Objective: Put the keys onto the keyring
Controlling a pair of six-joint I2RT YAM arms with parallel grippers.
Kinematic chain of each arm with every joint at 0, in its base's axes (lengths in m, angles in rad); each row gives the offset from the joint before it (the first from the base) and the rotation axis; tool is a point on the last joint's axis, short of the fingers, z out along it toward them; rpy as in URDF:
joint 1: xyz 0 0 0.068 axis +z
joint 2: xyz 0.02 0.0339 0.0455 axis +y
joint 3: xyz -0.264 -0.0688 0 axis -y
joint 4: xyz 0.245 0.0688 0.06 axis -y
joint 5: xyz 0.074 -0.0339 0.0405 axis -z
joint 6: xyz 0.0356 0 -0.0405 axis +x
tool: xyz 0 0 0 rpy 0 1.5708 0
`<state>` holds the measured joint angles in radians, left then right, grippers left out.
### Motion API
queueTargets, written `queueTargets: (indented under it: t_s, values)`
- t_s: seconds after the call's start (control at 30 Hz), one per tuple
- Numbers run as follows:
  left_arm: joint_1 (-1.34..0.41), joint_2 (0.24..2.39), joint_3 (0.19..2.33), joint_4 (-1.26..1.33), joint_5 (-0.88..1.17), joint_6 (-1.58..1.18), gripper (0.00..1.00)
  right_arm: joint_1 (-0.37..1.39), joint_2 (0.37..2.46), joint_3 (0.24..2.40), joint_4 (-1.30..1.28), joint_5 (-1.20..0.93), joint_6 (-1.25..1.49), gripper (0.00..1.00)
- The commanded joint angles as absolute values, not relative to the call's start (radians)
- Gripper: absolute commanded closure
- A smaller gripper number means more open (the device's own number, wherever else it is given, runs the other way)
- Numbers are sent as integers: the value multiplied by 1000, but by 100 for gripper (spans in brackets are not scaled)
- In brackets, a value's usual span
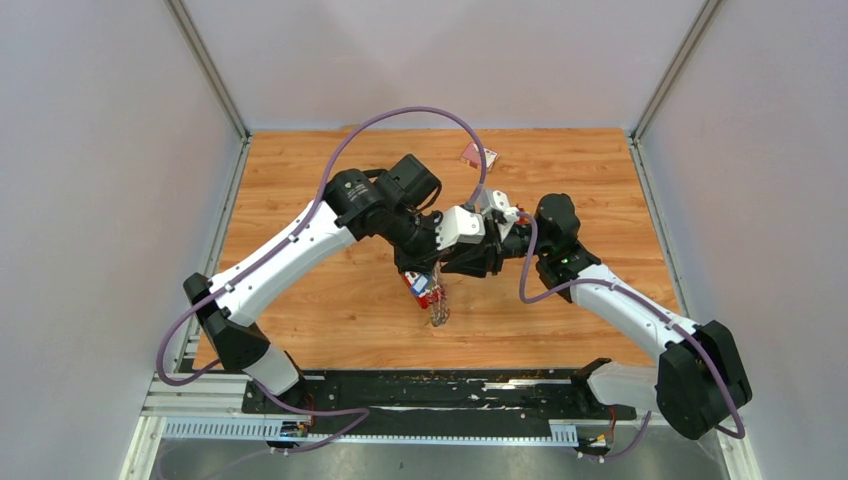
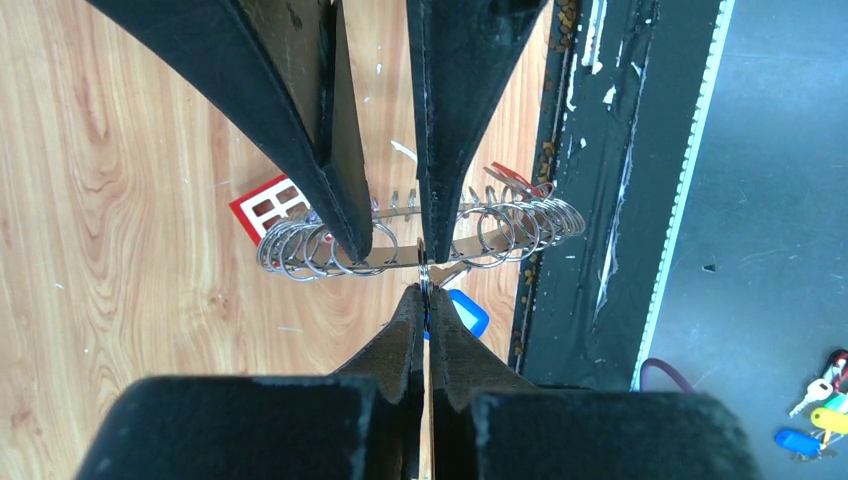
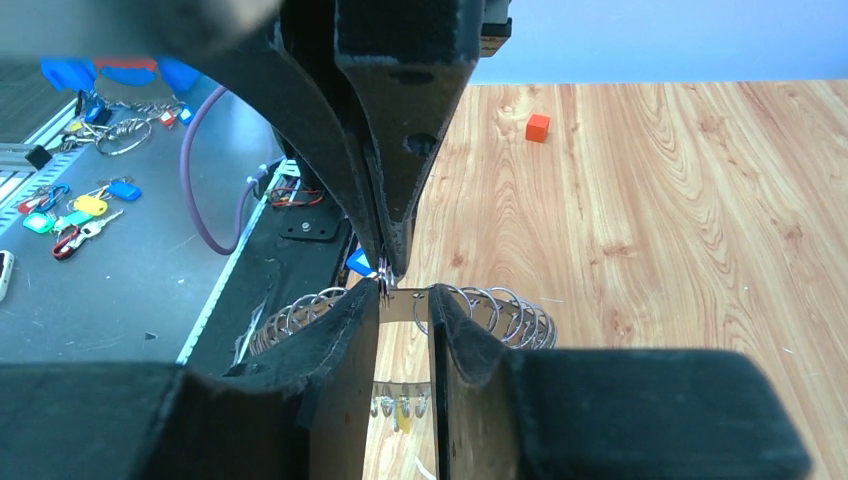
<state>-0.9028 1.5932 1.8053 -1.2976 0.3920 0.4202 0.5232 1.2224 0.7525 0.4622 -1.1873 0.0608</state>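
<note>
Both grippers meet in mid-air over the table's middle. My right gripper holds the flat band of the keyring, a grey ring rimmed with many small wire loops. It also shows in the left wrist view. My left gripper is shut on the small split ring of a key with a blue tag, and its tip touches the keyring's band. A red tag hangs beyond the keyring. In the top view the keyring and hanging keys dangle below the two grippers.
A pink-red object lies at the table's far side. An orange cube sits on the wood. Spare tagged keys lie on the grey surface off the table. A black rail runs along the near edge.
</note>
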Motion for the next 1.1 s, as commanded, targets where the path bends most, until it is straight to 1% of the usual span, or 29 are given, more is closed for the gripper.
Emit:
queueTargets:
  t_s: [0.0,0.27,0.5,1.07]
  values:
    - [-903,1512,1790,-1212,429,428,100,513,1190,758,528,-1211,98,75]
    - [-904,1487,1758,-1159,451,433,100,509,1193,759,596,-1217,160,73]
    - [-904,1495,1761,-1152,456,429,100,514,1202,756,600,-1212,168,74]
    - [-904,1493,1754,-1140,463,428,100,520,1223,759,575,-1202,153,90]
